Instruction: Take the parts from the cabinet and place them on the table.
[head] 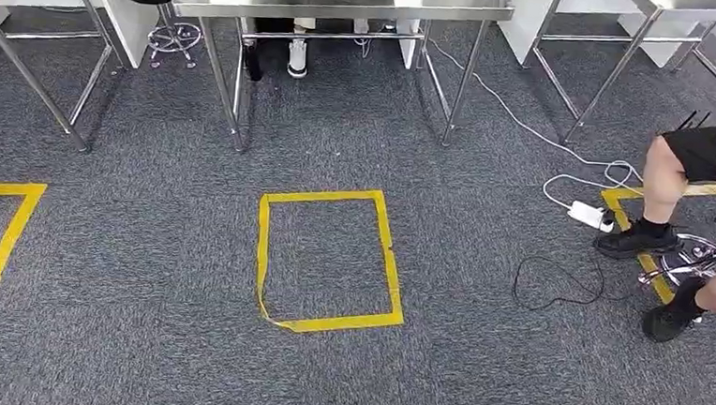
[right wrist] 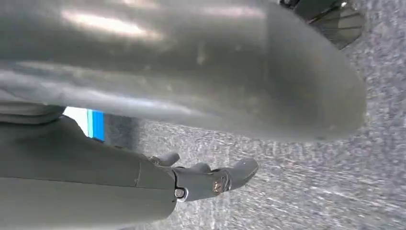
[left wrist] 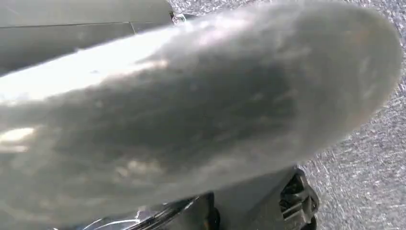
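While the head looks down, carpet (head: pixel 139 339): grey stuff everywhere, with a yellow tape square (head: pixel 262 253) stuck on it dead ahead.
Steel table (head: pixel 348 3): just past the tape square. My guess is that's the drop-off spot.
Parts: can't tell where they are from here, same for the cabinet. I'd say the robot is between stations and the fetching isn't done yet.
Right hand (right wrist: pixel 210 181): hanging over the carpet, fingers stretched out and nothing in them.
Left hand (left wrist: pixel 201 110): just a blurry grey shape right up against the lens, so whether it's spread or curled, can't tell.
Handling: pure guesswork. "Parts" suggests hard, stiff and maybe slick pieces, so I'd wrap the fingers around the middle and avoid pinching an edge.
Person (head: pixel 705 153): sitting off to the right, feet near a white power strip (head: pixel 586 214) and loose cables, well apart from the tape square.
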Robot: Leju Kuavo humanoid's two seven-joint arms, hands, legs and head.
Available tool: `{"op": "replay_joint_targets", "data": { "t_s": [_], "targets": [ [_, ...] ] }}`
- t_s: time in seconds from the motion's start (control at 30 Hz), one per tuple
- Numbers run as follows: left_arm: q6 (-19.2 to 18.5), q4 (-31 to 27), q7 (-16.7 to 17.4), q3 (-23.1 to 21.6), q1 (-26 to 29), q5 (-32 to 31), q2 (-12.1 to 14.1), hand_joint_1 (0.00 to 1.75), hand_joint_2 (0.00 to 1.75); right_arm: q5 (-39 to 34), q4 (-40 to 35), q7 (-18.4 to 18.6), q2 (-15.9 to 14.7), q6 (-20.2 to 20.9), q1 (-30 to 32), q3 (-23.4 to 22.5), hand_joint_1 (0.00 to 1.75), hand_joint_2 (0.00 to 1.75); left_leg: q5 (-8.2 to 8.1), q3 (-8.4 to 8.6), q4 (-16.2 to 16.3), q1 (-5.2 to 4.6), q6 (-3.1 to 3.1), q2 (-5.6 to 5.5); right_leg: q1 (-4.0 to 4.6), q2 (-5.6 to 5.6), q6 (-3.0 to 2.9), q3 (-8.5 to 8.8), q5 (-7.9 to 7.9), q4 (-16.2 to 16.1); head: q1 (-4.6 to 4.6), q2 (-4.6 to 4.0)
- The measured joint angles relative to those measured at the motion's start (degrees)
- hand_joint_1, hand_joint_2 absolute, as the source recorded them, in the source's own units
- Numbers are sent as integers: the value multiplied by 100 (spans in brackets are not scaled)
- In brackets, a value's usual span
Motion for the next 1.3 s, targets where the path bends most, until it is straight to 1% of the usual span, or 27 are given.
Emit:
{"op": "replay_joint_targets", "data": {
  "t_s": [0.07, 0.1, 0.13, 0.17, 0.27, 0.3, 0.37, 0.4, 0.43, 0.47, 0.5, 0.57, 0.6, 0.63, 0.73, 0.77, 0.83, 0.9, 0.93, 0.97, 1.0, 1.07, 1.1, 1.17, 1.23, 1.27, 1.3],
  "targets": [
    [0, 0, 0, 0, -1, 0, -13, 0, 0, 0, 0, 0, -4, 0, -7, 0, 0, 0, 6, 0, 18, 65, -115, 2, -88, -40, 203, 584, 448, -1134, 2, 0],
    [4, -7, 0, 0, 0, 0, 9, 0, 0, 0, 0, 0, 22, 2, -27, 0, 0, 0, -2, -1, 43, 12, -198, 10, -109, -141, 220, 669, 506, -1393, 26, 0],
    [11, -9, 0, 0, 0, 0, 11, 0, 0, 0, 0, 0, 39, 2, -32, 0, 0, 0, -20, 3, 45, 20, -241, 14, -52, -58, 107, 653, 544, -1401, 50, 0],
    [11, -9, 0, 0, 1, -2, 11, 0, 0, 0, 2, 0, 42, 2, -32, 0, 0, 0, -4, 23, 8, 10, -287, 20, -42, -37, -15, 630, 549, -1365, 2, 0],
    [11, -7, 0, 0, 3, 0, -7, 0, 0, -2, 2, 7, 20, 2, -22, -2, 0, 0, 6, 54, -18, 83, -381, 28, -41, -8, -196, 678, 605, -1365, -2, 0],
    [11, -7, 0, 0, 3, 0, -2, 0, 0, -2, 2, 7, 28, 2, -23, -2, 0, 0, -191, -23, 177, 79, -359, 23, -31, 2, -225, 666, 619, -1363, -4, 0],
    [11, -7, 0, 0, 3, 0, -7, 0, 0, 0, 2, 7, 28, 2, -22, -2, 0, 0, -737, -413, 1111, 39, -333, -8, 17, 10, -282, 643, 642, -1359, -28, 0],
    [11, -7, 0, 0, 6, 0, -7, 0, 0, 0, 2, 7, 35, 2, -19, -2, 0, 0, -932, -623, 1587, 20, -316, -14, 54, 14, -299, 636, 635, -1356, -24, 0],
    [11, -7, 0, 0, 9, 0, -4, 0, 0, 0, 2, 7, 37, 2, -13, -2, 0, 0, -1015, -762, 1900, -1, -287, -16, 86, 27, -303, 635, 633, -1355, -26, 0],
    [13, -7, 0, 0, 13, 0, -4, 0, 0, 2, 2, 7, 37, 2, -8, -2, 0, 0, -957, -769, 1921, -26, -250, -18, 115, 44, -310, 643, 629, -1355, -24, 0],
    [11, -7, 0, 0, 14, 0, -4, 0, 0, 2, 2, 7, 37, 2, -8, -2, 0, 0, -784, -653, 1692, -50, -198, -22, 134, 69, -318, 657, 623, -1354, -24, 0],
    [13, -7, -2, 0, 13, 0, -4, 0, 0, 11, 2, 7, 42, 2, -19, -2, 0, 0, -288, -156, 719, -89, -88, -82, 158, 126, -331, 702, 610, -1354, -24, 0],
    [13, -7, -4, 0, 13, 0, -2, 0, 0, 15, 2, 7, 46, 2, -20, -2, 0, 0, -173, 58, 270, -108, -25, -173, 153, 148, -341, 703, 601, -1354, -22, 0],
    [13, -7, -7, 0, 13, 0, 2, 0, 0, 20, 2, 7, 55, 2, -31, -2, 0, 0, -223, 106, 166, -116, -30, -193, 239, 158, -320, 673, 590, -1320, -13, 0],
    [13, -7, -15, 0, 10, 0, -4, 0, 0, 24, 2, 7, 53, 2, -22, -2, 0, 0, -205, 59, 177, -185, -8, -164, 166, 192, -263, 623, 621, -1354, -20, 0],
    [13, -7, -17, 0, 8, 0, -13, 0, 0, 24, 2, 7, 44, 2, -18, -2, 0, 0, -166, 70, 106, -134, 43, -145, 193, 198, -227, 609, 591, -1323, -20, 0],
    [18, -9, -17, 2, 4, 0, -13, 0, 0, 26, 2, 7, 50, 2, -29, -2, 0, 0, -136, 62, 88, -118, 105, -96, 174, 113, -242, 368, 343, -888, 2, 0],
    [24, -9, -17, 4, 4, 0, -13, 0, 0, 26, 2, 7, 39, 2, -38, -2, 0, 0, -132, 24, 88, -126, 112, -48, 143, 89, -261, -120, -57, 92, 15, 0],
    [22, -7, -17, 4, 7, 0, -15, 0, 0, 26, 2, 7, 39, 2, -37, -2, 0, 0, -130, 14, 89, -127, 112, -26, 135, 87, -237, -298, -160, 454, 20, 0],
    [17, -9, -17, 4, 7, 0, -15, 0, 0, 24, 2, 7, 37, 2, -20, -2, 0, 0, -126, 12, 89, -125, 111, -3, 124, 83, -185, -345, -138, 541, 22, 0],
    [18, -7, -17, 4, 8, 0, -15, 0, 0, 22, 2, 9, 35, 2, -3, -4, 0, 0, -123, 12, 89, -121, 108, 5, 112, 76, -122, -246, -30, 347, 24, 0],
    [15, -7, -17, 4, 6, 0, -24, 0, 0, 24, 2, 9, 26, 2, -4, -4, 0, 0, -111, 20, 90, -107, 85, 30, 85, 14, 16, 313, 401, -737, 20, 0],
    [13, -7, -17, 4, 4, 0, -31, 0, 0, 31, 2, 9, 22, 2, -18, -4, 0, 0, -102, 25, 91, -115, 62, 38, 78, -78, 35, 615, 556, -1286, 26, 0],
    [13, -7, -17, 4, 3, 0, -31, 0, 0, 37, 2, 9, 24, 2, -36, -4, 0, 0, -105, 21, 101, -165, -19, 59, 128, -45, -137, 587, 601, -1386, 13, 0],
    [13, -7, -17, 4, 4, 0, -33, 0, 0, 37, 2, 13, 24, 2, -23, -4, 0, 0, -77, 39, 67, -148, -77, 64, 161, -32, -201, 574, 602, -1373, 13, 0],
    [13, -7, -17, 4, 4, 0, -33, 0, 0, 37, 2, 26, 24, 2, -20, -4, 0, 0, -65, 41, 59, -143, -112, 75, 156, -21, -245, 569, 630, -1389, 24, 0],
    [13, -7, -17, 4, 4, 0, -33, 0, 0, 37, 2, 26, 15, 2, -23, -4, 0, 0, -112, 7, 119, -118, -145, 52, 67, -8, -307, 636, 670, -1421, 20, 0]
  ]
}}
